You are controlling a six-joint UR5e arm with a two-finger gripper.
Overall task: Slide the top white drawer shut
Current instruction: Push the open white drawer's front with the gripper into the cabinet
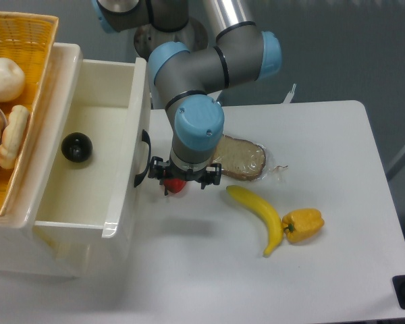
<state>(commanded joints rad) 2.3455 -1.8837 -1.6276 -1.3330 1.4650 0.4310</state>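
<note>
The top white drawer stands pulled far out of the cabinet, with a black ball lying inside it. Its curved black handle faces right on the flat front. My gripper hangs low just right of that handle, directly over a red pepper that it mostly hides. The fingers point down and are spread wide open.
A yellow wicker basket with pale food items sits on top of the cabinet at the left. On the table lie a bread slice in plastic, a banana and a yellow pepper.
</note>
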